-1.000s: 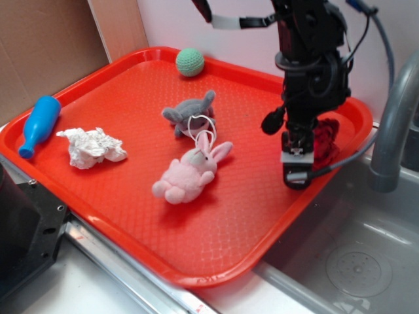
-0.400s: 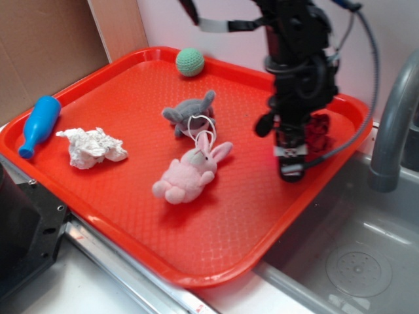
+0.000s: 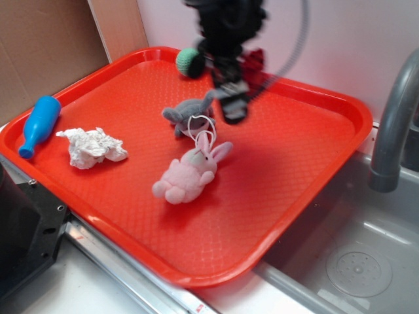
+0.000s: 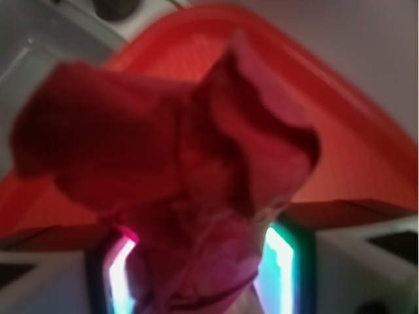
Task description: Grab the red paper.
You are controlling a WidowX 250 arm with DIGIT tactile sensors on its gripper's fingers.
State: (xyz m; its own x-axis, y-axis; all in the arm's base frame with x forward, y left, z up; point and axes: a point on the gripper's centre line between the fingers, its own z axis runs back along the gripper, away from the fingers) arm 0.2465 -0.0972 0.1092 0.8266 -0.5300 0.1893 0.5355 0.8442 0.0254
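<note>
The red paper (image 3: 256, 60), a dark crimson wrinkly ball, hangs in the air over the back of the orange-red tray (image 3: 294, 150). My gripper (image 3: 251, 67) is shut on it, and the arm looks blurred from motion. In the wrist view the red paper (image 4: 177, 163) fills most of the picture, pinched between the two lit fingers (image 4: 283, 258), and the gripper (image 4: 200, 265) holds it well above the tray (image 4: 366, 150).
On the tray lie a green ball (image 3: 186, 63), a grey plush (image 3: 186, 112), a pink bunny (image 3: 190, 173), a white paper ball (image 3: 91, 147) and a blue bottle (image 3: 38, 124). A grey faucet (image 3: 393, 124) and a sink (image 3: 353, 255) are on the right.
The gripper has risen and swung from the tray's right edge toward the back left, carrying the red paper with it. The other things have stayed put.
</note>
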